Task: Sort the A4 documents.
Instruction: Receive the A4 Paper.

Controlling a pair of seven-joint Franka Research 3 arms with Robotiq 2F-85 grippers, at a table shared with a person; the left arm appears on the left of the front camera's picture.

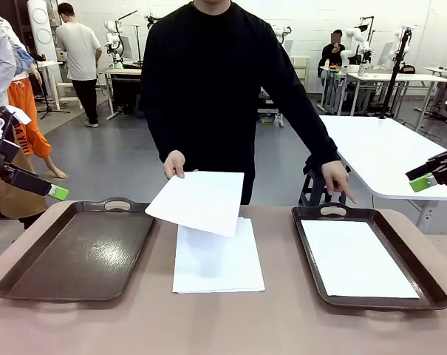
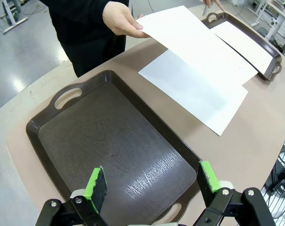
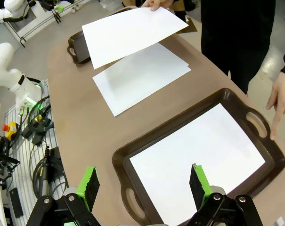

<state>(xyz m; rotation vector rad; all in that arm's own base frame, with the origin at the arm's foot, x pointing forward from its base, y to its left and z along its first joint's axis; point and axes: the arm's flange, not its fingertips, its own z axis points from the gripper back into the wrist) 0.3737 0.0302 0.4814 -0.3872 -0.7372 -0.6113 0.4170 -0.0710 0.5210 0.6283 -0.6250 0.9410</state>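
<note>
Your left pincer (image 2: 151,178) hung wide, with nothing between its green pads. It sat well left of the stack of A4 documents (image 1: 217,266), raised clear of it and pointing down at the left tray (image 2: 109,141). That dark brown tray lay flat on the table (image 1: 282,325) just left of the stack, with a strip of table between them.

The stack itself lay flat at the table's middle, between the two trays and touching neither. Over the stack's far edge a person's hand (image 1: 174,164) held one loose sheet (image 1: 197,201) by a corner. The sheet was tilted and askew, and its low corner overlapped the stack's far part. You could not tell whether it touched the stack.

Just right of the stack lay the right tray (image 1: 430,285), with one white sheet (image 1: 356,259) flat inside it. The person's other hand (image 1: 338,177) reached down at that tray's far handle, beyond the stack and to its right.

Your right pincer (image 3: 143,181) stood wide too, holding nothing. It was well right of the stack and pointed down at the right tray, so the tray's sheet lay below its pads and the stack lay well apart from it.
</note>
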